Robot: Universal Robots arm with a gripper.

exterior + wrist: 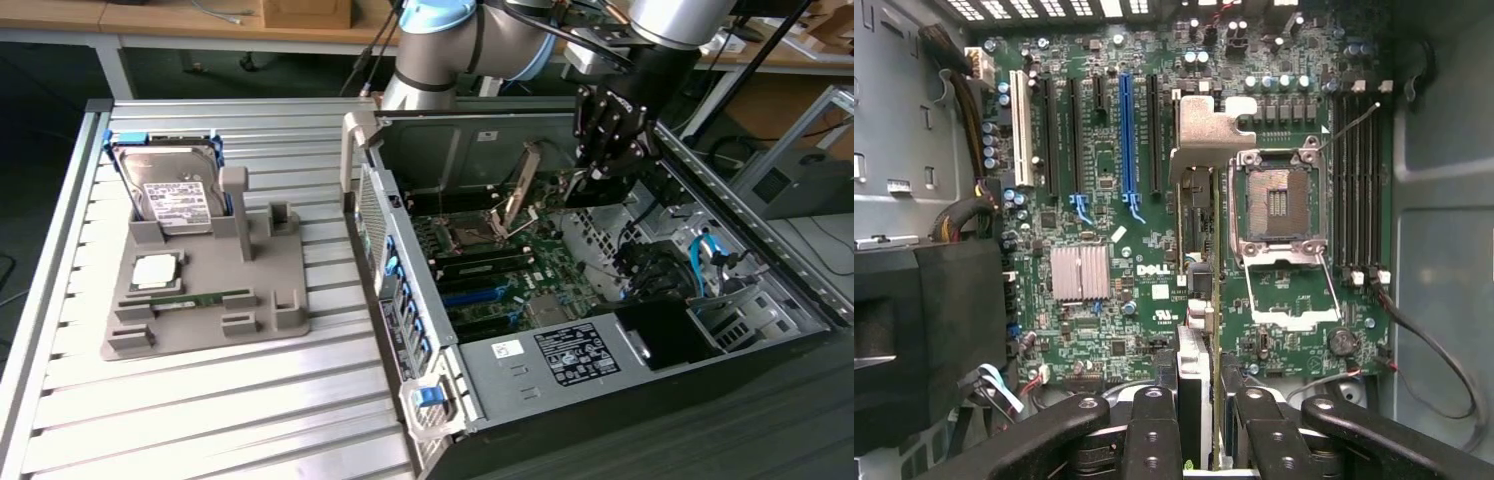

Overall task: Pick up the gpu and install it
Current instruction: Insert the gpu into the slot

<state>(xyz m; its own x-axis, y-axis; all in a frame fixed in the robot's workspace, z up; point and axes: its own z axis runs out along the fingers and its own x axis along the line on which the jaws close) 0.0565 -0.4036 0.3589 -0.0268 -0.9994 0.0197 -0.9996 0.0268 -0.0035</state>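
Where my gripper [1199,400] reaches down into the open case [454,150], its matte black fingers [1152,430], dotted with round screw heads, stand partway closed and pinch the gpu [1195,365] between them by its upper edge. That card is thin and flat. From the wrist it shows edge-on as a narrow dark strip with a pale rim, ending in a bracket [1214,125] of dull silver sheet metal folded over into a tab. It hangs on edge directly beneath my fingers, above the motherboard [1114,330] and clear of it, over the stretch between the long expansion slots and the CPU socket [1279,200], and is not seated in any slot. The board is glossy green and crowded with small round capacitors. Its slots are long black plastic bars, with one blue slot [1126,130] among them, and near them sits a square, finned heatsink [1079,272] of bright metal. The socket is an open square steel frame around a grid of contacts, and narrow black memory slots [1359,190] run beside it. Grey sheet-steel walls box all this in. On the exterior view's left of the case, a ribbed aluminium table [200,420] carries a grey moulded tray [200,325]. A silver hard drive [174,195] with a white label leans in its cradle, and a narrow green memory stick [187,298] lies flat.
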